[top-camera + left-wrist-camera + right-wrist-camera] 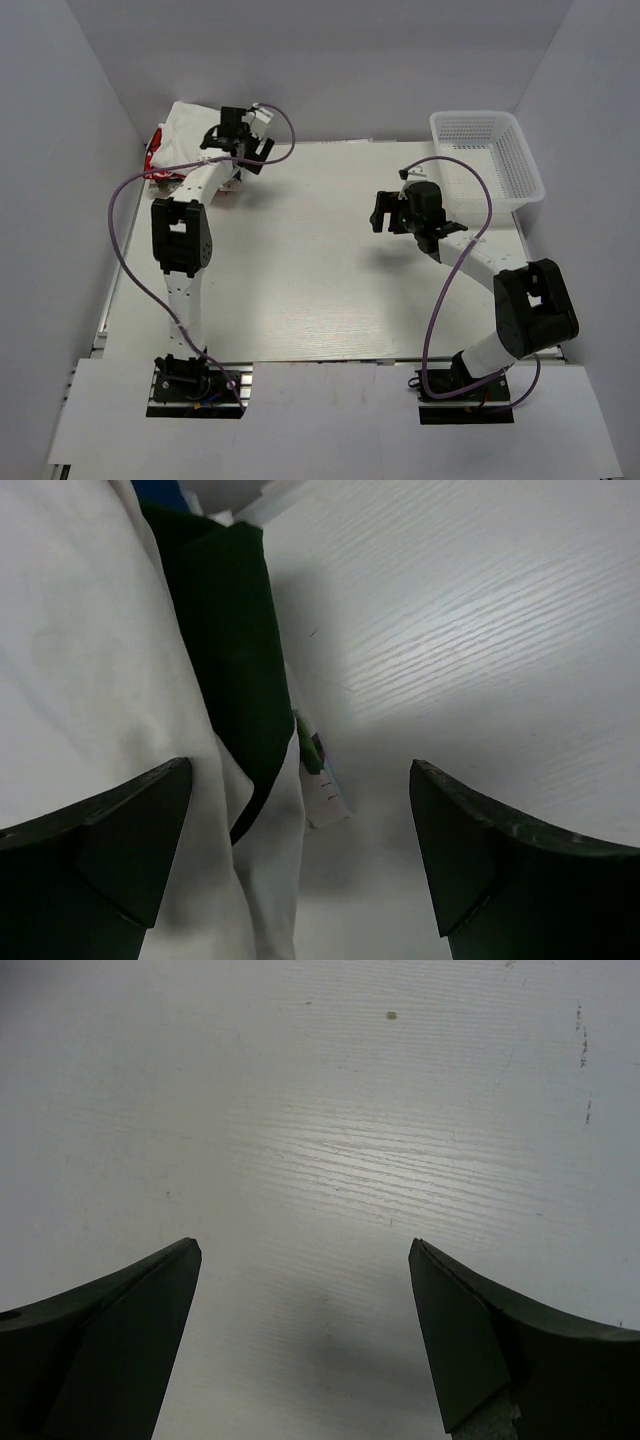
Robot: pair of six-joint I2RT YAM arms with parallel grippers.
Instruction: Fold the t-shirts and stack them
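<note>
A folded stack of t-shirts (185,135) lies at the far left corner of the table, white on top with red print showing at its left edge (155,152). My left gripper (246,143) hovers at the stack's right edge, open and empty. In the left wrist view it (300,850) is over the white tee (90,670) with its dark green sleeve (235,650) and a small care label (326,792), beside bare table. My right gripper (386,213) is open and empty above the table's middle; its wrist view (300,1330) shows only bare tabletop.
A white plastic mesh basket (515,155) stands at the far right corner. The white table (320,290) is walled in by grey panels at the back and sides. Purple cables loop from both arms.
</note>
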